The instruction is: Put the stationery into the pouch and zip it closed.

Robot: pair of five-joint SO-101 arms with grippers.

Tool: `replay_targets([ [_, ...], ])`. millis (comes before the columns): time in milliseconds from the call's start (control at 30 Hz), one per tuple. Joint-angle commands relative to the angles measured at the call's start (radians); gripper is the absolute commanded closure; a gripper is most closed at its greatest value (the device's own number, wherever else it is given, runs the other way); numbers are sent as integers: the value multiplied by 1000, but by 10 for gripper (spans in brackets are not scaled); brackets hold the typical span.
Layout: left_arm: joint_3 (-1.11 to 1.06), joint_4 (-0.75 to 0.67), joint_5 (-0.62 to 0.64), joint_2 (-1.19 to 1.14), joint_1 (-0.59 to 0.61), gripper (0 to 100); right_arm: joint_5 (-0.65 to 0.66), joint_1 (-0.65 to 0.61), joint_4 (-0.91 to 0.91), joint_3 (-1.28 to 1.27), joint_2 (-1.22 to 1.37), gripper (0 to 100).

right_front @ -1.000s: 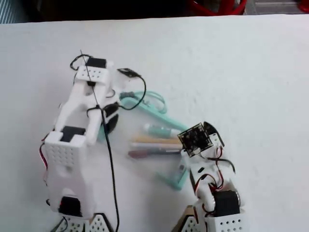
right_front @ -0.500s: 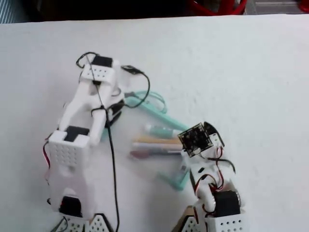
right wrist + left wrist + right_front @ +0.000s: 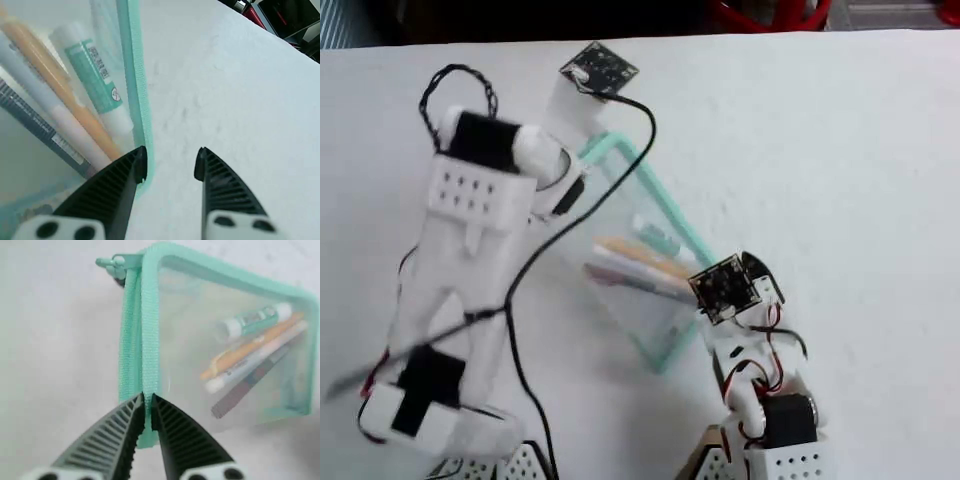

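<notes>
One pouch [image 3: 190,315] is tilted up off the surface [image 3: 840,150]. The left jaws are clenched on its zip band partway along, with the pull [image 3: 112,265] at the band's far end. Four stationery items [image 3: 250,346] lie inside, so treat loading as done. The right jaws stand released beside the pouch's lower edge, grasping nothing. You cannot confirm zip closure from here; verify it before finishing.

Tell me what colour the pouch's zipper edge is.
Mint green zipper edge on the clear pouch; shows best in the left wrist view.
</notes>
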State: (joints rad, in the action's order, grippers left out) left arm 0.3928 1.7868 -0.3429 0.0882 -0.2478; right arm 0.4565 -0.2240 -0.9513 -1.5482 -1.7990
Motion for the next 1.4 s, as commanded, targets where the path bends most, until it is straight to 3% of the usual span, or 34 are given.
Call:
replay_targets([
  [0, 140, -8, 6, 114, -65, 978, 11, 7, 22, 5, -2, 840],
  [233, 394, -2, 71, 116, -183, 978, 11, 8, 22, 5, -2, 840],
  [500, 301, -2, 100, 124, -254, 978, 11, 45, 41, 9, -4, 840],
  [600, 222, -6, 97, 116, -143, 976, 11, 45, 41, 9, -4, 840],
  [733, 54, -72, 112, 114, 91, 976, 11, 45, 41, 8, -4, 840],
  [833, -172, -255, 265, 113, 248, 961, 11, 41, 42, 6, -4, 840],
  [1033, -572, -675, 652, 113, 335, 699, 9, 38, 39, 5, -2, 840],
  [1367, -1011, -1639, 669, 110, 392, 842, 6, 36, 42, -9, -2, 840],
])
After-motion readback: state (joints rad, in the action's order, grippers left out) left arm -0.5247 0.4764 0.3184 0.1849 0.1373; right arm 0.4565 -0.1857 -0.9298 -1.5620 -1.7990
